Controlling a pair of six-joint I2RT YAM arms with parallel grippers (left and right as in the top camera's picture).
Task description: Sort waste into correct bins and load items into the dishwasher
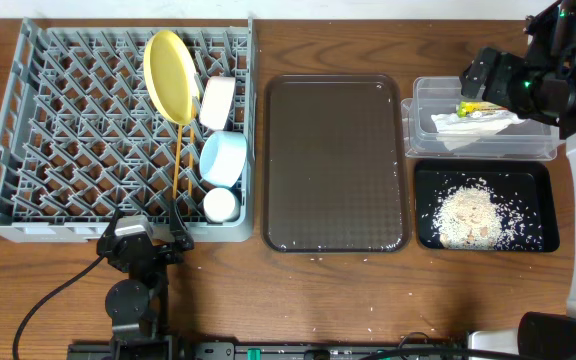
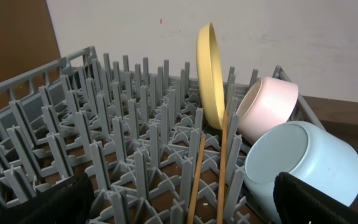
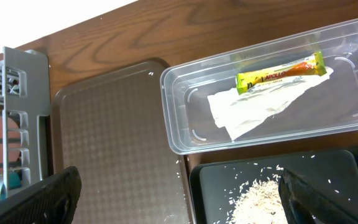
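**Table contents, left to right: rack filled, waste in bins, both grippers empty**

1. Grey dish rack (image 1: 28,120). Stands at the left of the table. All dishes sit along its right side.
2. Yellow plate (image 1: 170,76). Stands on edge between pegs, toward the back of the rack.
3. Chopsticks (image 1: 178,160). Two of them lie side by side among the pegs, running from below the plate toward the rack's front wall.
4. White bowl (image 1: 217,102). Lies on its side, just right of the plate.
5. Light blue bowl (image 1: 223,158). Lies on its side in front of the white bowl.
6. Small white cup (image 1: 220,204). Sits in the front right corner of the rack.
7. Left gripper (image 1: 146,240). Positioned at the rack's front wall. Its fingers (image 2: 48,202) are spread wide, with nothing between them.
8. Brown serving tray (image 1: 335,162). Lies in the centre of the table. A few white grains lie on the table at its front edge.
9. Clear tub (image 1: 423,95). Sits at the back right and contains the green-yellow wrapper (image 3: 278,73) lying on the white napkin (image 3: 260,109).
10. Black tray (image 1: 538,178). Sits in front of the tub and holds a heap of rice scraps (image 1: 468,215).
11. Right gripper (image 1: 480,78). Hangs above the tub. Its fingers (image 3: 42,196) are parted and hold nothing.
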